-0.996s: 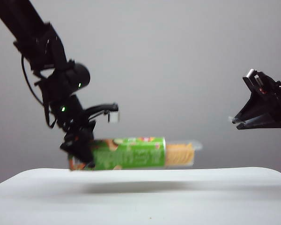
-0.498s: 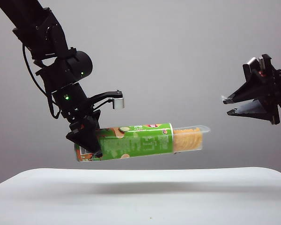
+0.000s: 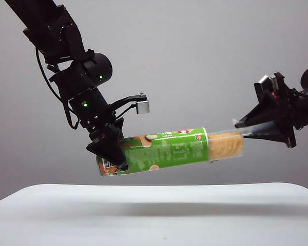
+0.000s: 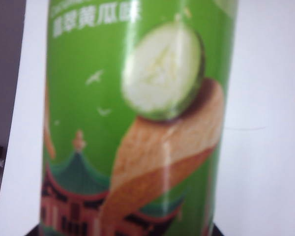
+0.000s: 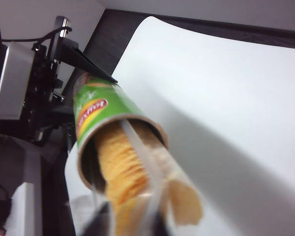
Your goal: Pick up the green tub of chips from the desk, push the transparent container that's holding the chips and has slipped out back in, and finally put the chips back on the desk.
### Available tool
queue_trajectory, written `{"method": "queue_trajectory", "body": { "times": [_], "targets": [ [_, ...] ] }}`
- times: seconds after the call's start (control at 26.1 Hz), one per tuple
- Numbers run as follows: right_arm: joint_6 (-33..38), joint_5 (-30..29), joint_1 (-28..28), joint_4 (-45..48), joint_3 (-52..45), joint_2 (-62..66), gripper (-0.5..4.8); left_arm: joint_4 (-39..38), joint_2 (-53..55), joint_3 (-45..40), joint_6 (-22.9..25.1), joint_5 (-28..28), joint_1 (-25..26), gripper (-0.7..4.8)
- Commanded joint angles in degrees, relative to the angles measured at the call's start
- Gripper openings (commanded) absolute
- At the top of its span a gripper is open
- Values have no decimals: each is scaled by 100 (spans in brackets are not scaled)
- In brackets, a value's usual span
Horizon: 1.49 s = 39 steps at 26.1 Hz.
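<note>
I see the green tub of chips (image 3: pixel 161 151) held in the air above the desk (image 3: pixel 154 212), well clear of its surface. The tub lies nearly level, its open end raised slightly toward 3 o'clock in the exterior view.

The left gripper (image 3: pixel 109 148) is clamped on the tub near its closed end, at 9 o'clock from the tub's middle. In the left wrist view the tub (image 4: pixel 137 118) fills the frame, with the desk (image 4: pixel 265 147) behind it.

The transparent container (image 3: pixel 227 145) projects from the open end, and the chips (image 3: pixel 225 146) show through its clear wall.

The right gripper (image 3: pixel 242 128) sits at the container's outer end, at 3 o'clock from the tub. Its fingertips are at the container's lip; it is partly open, not grasping; I cannot tell whether it is closing. In the right wrist view the container (image 5: pixel 160 187) and the chips (image 5: pixel 120 172) extend from the tub (image 5: pixel 101 110) toward the camera, above the desk (image 5: pixel 236 98). The right gripper (image 5: pixel 125 223) shows only as dark blurred tips at the frame's edge.
</note>
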Motion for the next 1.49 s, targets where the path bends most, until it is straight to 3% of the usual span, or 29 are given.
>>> {"method": "queue_trajectory", "body": {
  "times": [0.04, 0.08, 0.23, 0.54, 1.0, 1.07, 1.19, 1.38, 1.46, 1.49],
  "targets": [
    [2, 33, 24, 72, 26, -20, 17, 74, -72, 28, -144, 90, 2, 278],
    [2, 66, 35, 87, 26, -20, -10, 68, -72, 28, -144, 92, 2, 278],
    [22, 127, 52, 142, 26, -20, -8, 79, -72, 28, -144, 116, 0, 278],
    [164, 133, 396, 306, 26, -20, -7, 365, -103, 28, -396, 796, -289, 278],
    [428, 129, 793, 494, 26, -20, -6, 752, -109, 164, -420, 656, -807, 278],
    [428, 144, 741, 496, 26, -20, 21, 625, -107, 162, -420, 455, -791, 278],
    [424, 142, 649, 516, 26, -22, 117, 385, -107, 162, -415, 138, -769, 278],
    [424, 57, 433, 345, 173, -42, 131, 50, -96, 149, -334, -461, -651, 278],
    [420, 94, 291, 339, 247, -133, 185, -111, -72, 142, -361, -520, -455, 278],
    [420, 146, 264, 339, 247, -162, 185, -155, -72, 142, -358, -527, -361, 278]
  ]
}}
